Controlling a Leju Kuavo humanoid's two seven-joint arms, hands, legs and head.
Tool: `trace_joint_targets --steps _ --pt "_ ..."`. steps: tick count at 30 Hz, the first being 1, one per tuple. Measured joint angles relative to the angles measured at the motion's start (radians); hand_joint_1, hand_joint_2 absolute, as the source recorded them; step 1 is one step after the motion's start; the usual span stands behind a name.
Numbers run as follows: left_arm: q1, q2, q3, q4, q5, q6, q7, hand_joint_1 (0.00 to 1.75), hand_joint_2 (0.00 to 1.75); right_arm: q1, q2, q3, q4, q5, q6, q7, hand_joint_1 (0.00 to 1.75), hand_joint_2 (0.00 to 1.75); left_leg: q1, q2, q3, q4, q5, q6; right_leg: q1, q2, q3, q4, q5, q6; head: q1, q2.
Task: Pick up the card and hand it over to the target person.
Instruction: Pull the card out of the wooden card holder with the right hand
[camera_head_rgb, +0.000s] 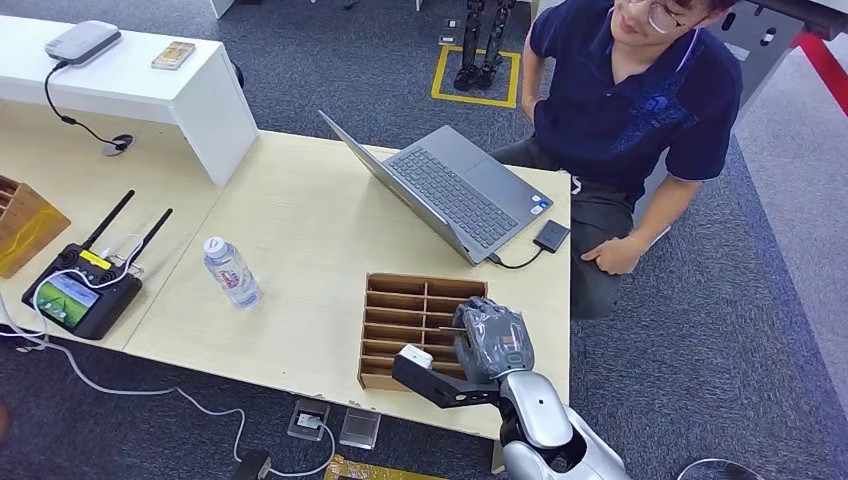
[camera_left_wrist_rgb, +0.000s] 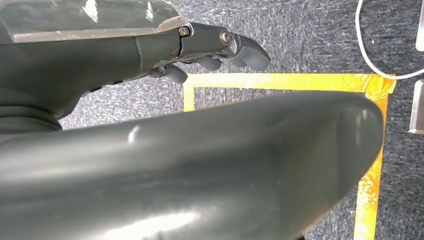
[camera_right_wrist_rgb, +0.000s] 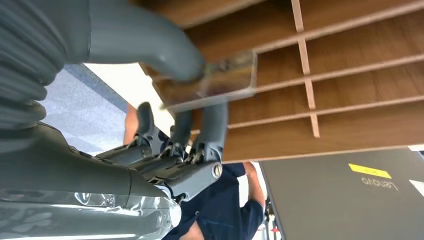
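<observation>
My right hand hovers over the right side of a wooden slotted tray near the table's front edge. In the right wrist view, the right hand pinches a small glossy card between thumb and fingers, just above the tray's dividers. A person in a dark blue shirt sits at the table's far right corner, one hand resting on a knee. My left hand hangs over the carpet with its fingers loosely extended and nothing in them.
An opened laptop stands just beyond the tray, with a cabled adapter beside it. A water bottle stands left of the tray. A remote controller, another wooden box and a white shelf occupy the left.
</observation>
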Motion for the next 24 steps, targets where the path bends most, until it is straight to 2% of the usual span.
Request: trace_joint_targets --steps 9,14,18,24 --pt "0.0 -0.002 -0.001 0.001 0.0 -0.002 -0.001 0.0 0.0 -0.001 -0.012 -0.021 -0.115 0.007 -0.036 -0.002 1.39 1.75 0.0 0.0 -0.001 0.001 0.0 0.0 0.0 0.0 -0.002 0.001 0.0 0.0 0.0 0.0" --pt "0.0 0.001 -0.008 -0.002 -0.009 -0.013 -0.009 0.0 0.0 0.011 -0.009 -0.017 -0.107 0.007 -0.028 -0.003 1.48 1.75 0.0 0.0 -0.001 0.001 0.0 0.0 0.0 0.0 -0.001 0.001 0.0 0.0 0.0 0.0" --pt "-0.001 0.006 -0.019 -0.001 -0.019 -0.06 -0.012 0.0 1.75 0.017 -0.002 -0.023 -0.097 0.006 -0.023 -0.009 1.43 1.75 0.0 0.0 -0.001 0.001 0.0 0.0 0.0 0.0 -0.001 0.001 0.0 0.0 0.0 0.0" --pt "0.0 0.007 0.003 0.003 -0.004 -0.065 -0.039 0.0 1.75 0.013 -0.006 -0.047 -0.131 -0.004 -0.045 -0.034 1.43 1.75 0.0 0.0 -0.001 0.001 0.0 0.0 0.0 0.0 -0.001 0.001 0.0 0.0 0.0 0.0"
